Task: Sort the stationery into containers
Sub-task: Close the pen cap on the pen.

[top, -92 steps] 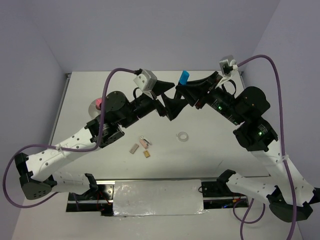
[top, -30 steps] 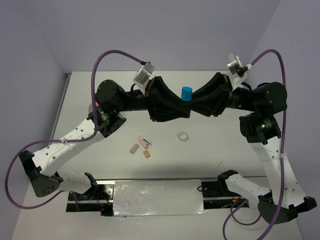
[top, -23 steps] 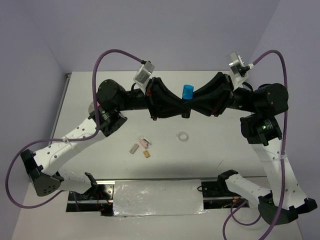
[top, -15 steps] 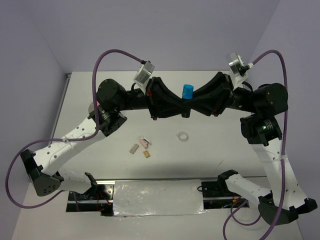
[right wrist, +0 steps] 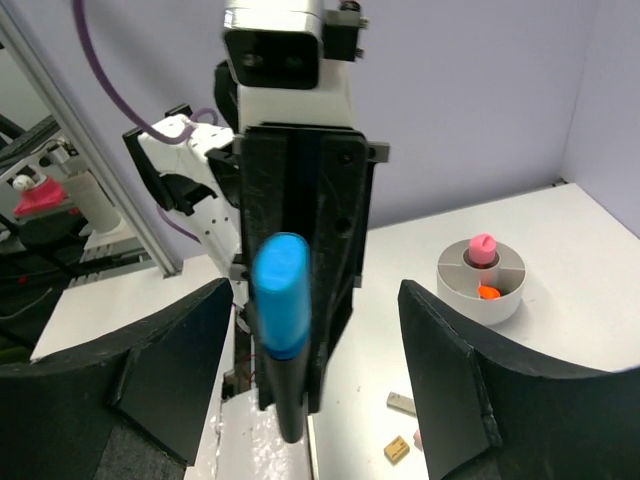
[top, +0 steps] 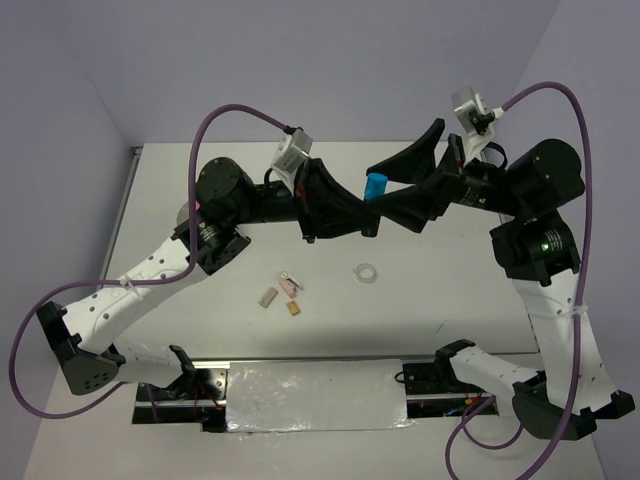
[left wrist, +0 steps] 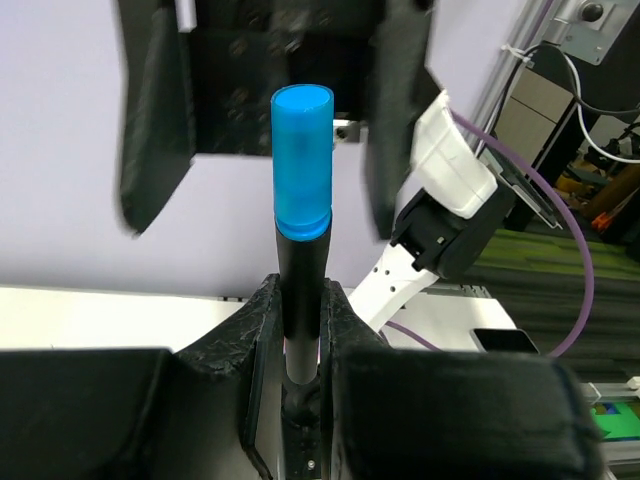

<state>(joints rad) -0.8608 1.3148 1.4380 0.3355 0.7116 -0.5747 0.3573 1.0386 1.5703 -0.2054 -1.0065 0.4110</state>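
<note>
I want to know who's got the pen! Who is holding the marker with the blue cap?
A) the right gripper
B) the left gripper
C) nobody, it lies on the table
B: the left gripper is clamped on the black barrel of the blue-capped marker, while the right gripper stands wide open, not touching it.

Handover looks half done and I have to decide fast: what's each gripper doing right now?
Left gripper: shut on the marker, gripping its black barrel.
Right gripper: open, holding nothing.
</note>
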